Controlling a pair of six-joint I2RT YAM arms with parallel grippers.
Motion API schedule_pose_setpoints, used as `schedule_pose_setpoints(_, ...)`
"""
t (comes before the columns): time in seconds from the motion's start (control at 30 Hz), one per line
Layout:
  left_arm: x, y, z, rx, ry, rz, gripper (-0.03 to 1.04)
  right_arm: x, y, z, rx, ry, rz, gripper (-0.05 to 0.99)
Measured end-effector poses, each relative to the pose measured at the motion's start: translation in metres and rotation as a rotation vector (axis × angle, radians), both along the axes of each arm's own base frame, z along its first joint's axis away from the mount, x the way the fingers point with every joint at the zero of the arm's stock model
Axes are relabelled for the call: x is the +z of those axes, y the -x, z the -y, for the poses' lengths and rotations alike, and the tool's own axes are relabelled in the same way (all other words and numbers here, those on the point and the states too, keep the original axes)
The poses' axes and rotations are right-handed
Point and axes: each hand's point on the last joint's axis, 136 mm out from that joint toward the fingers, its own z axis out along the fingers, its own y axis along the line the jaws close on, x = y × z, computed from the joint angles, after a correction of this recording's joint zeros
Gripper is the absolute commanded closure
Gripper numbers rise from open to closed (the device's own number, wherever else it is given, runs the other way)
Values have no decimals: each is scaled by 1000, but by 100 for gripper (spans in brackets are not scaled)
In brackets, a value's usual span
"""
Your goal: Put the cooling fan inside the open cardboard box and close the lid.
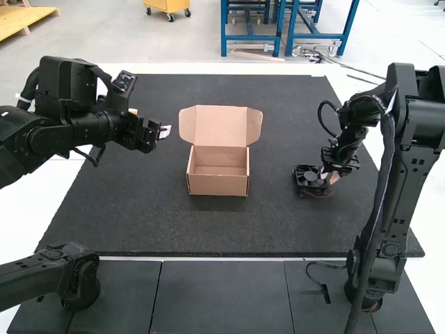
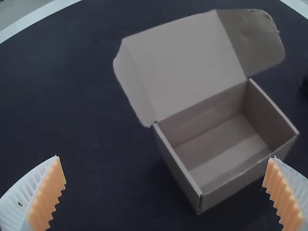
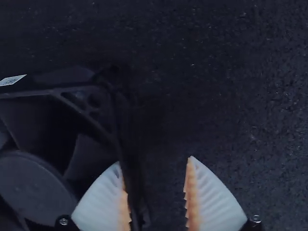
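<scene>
Black, square-framed cooling fan [image 1: 309,180] sits at 3 o'clock of the open cardboard box [image 1: 217,179], its blades dim. The right gripper [image 3: 154,166] straddles its rim, unclenched; the left gripper [image 1: 156,132] gapes at 9 o'clock.

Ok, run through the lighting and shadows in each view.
High view: even light, the box throws a soft shadow on the mat at its near side. Left wrist view: bright, box interior unevenly lit. Right wrist view: dim, the fan barely stands out from the mat.
</scene>
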Motion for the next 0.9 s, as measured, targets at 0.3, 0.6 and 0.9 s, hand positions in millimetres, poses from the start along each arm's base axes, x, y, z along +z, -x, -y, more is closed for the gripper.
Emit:
schedule_pose_setpoints(0.3,1,1,0,-1,-4,-1,4,1,0,-6,-20,-28,-2,94)
schedule_pose_setpoints(0.6,11,-1,-3,6,-1,23,4,1,-1,-7,-32,-37,-2,95)
schedule_pose_setpoints(0.9,9,0,-3,0,-19,19,4,18,5,-10,-68,-51,-12,95)
